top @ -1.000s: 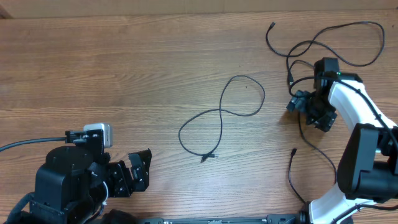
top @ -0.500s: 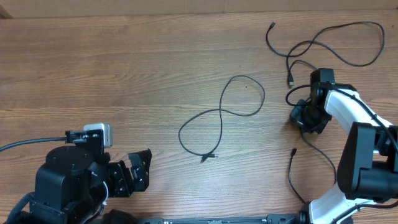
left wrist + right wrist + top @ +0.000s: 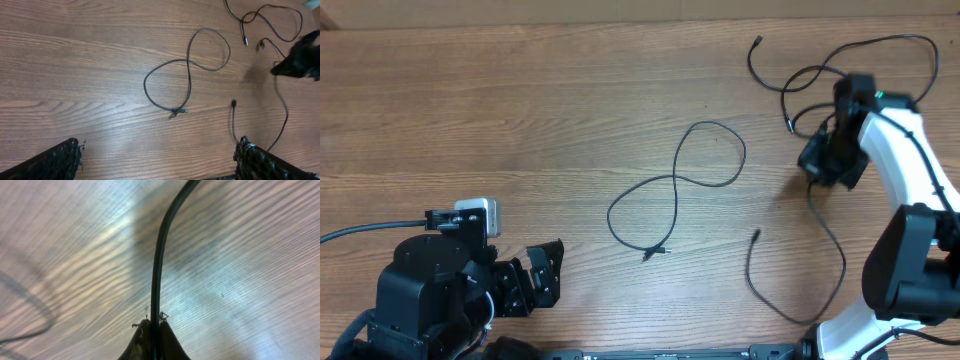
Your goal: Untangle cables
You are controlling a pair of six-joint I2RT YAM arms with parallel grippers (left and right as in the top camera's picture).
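Note:
Thin black cables lie on the wooden table. One forms a loose figure-eight [image 3: 678, 188] mid-table, seen from the left wrist view as cable loop [image 3: 190, 75]. More cables cross in a tangle [image 3: 865, 70] at the back right. My right gripper [image 3: 825, 163] is shut on another cable [image 3: 159, 255], which trails from the gripper [image 3: 154, 322] down along the table to a plug end [image 3: 757, 236]. My left gripper [image 3: 538, 275] stands open at the front left, its fingers [image 3: 55, 161] wide apart over bare wood with nothing between them.
The table's back edge runs along the top of the overhead view. A thin black cable [image 3: 360, 233] leads off left from the left arm's wrist. The right arm's white links [image 3: 910, 170] occupy the right side.
My right gripper has shut on the cable and moved toward the back. The cable's loose plug end has been dragged left. The left arm has not moved.

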